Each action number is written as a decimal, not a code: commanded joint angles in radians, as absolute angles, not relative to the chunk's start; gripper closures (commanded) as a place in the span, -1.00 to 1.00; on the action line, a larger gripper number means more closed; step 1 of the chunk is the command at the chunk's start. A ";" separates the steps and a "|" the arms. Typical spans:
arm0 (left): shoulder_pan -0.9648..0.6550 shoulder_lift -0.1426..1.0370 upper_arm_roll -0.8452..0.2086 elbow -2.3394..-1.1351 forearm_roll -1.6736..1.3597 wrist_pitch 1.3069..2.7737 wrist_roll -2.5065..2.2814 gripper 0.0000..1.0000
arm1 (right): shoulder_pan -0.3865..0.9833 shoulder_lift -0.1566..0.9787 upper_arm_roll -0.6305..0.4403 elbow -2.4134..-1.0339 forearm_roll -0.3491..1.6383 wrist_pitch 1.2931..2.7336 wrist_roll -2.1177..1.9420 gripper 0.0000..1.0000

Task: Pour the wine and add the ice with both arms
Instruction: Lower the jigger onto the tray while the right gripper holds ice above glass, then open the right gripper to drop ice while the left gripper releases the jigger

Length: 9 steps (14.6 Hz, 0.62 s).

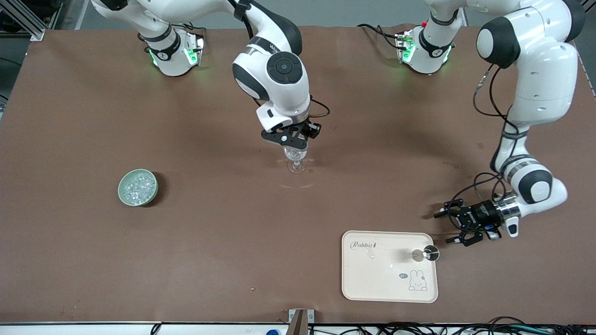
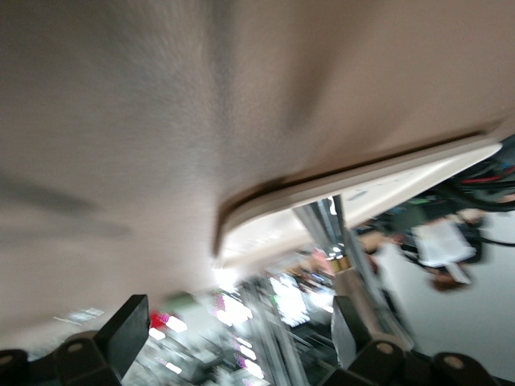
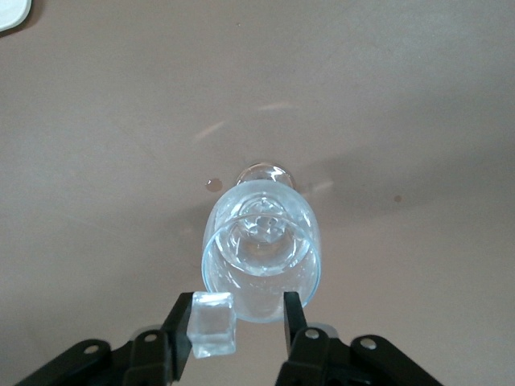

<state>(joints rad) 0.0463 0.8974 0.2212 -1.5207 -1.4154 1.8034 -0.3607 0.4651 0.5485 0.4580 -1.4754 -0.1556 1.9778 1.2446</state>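
A clear stemmed glass (image 1: 295, 160) stands upright mid-table. My right gripper (image 1: 294, 142) hovers just above its rim. In the right wrist view the right gripper (image 3: 237, 318) is open. A clear ice cube (image 3: 213, 323) clings to one finger, with a gap to the other, beside the rim of the glass (image 3: 261, 249). A pale green bowl (image 1: 138, 187) of ice chunks (image 1: 137, 185) sits toward the right arm's end. My left gripper (image 1: 444, 228) is open and empty, lying sideways low beside the tray (image 1: 390, 279). It also shows in the blurred left wrist view (image 2: 237, 338).
The cream tray with a rabbit print lies near the front edge. A small shiny cup-like thing (image 1: 426, 254) stands on its edge nearest my left gripper. The tray's rim shows in the left wrist view (image 2: 362, 193), and its corner in the right wrist view (image 3: 10, 10).
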 commanded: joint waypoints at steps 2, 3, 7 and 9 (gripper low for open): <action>0.032 0.787 0.242 -1.462 -1.061 1.802 -0.353 -1.00 | 0.469 0.554 0.460 -1.463 -0.175 1.974 1.264 -0.53; 0.028 0.772 0.241 -1.425 -0.937 1.802 -0.354 -1.00 | 0.469 0.554 0.460 -1.463 -0.176 1.974 1.264 -0.67; 0.023 0.765 0.227 -1.258 -0.704 1.810 -0.344 -1.00 | 0.469 0.552 0.460 -1.463 -0.176 1.973 1.264 -0.99; 0.023 0.746 0.225 -1.223 -0.704 1.865 -0.336 -1.00 | 0.468 0.549 0.460 -1.463 -0.176 1.970 1.266 -0.99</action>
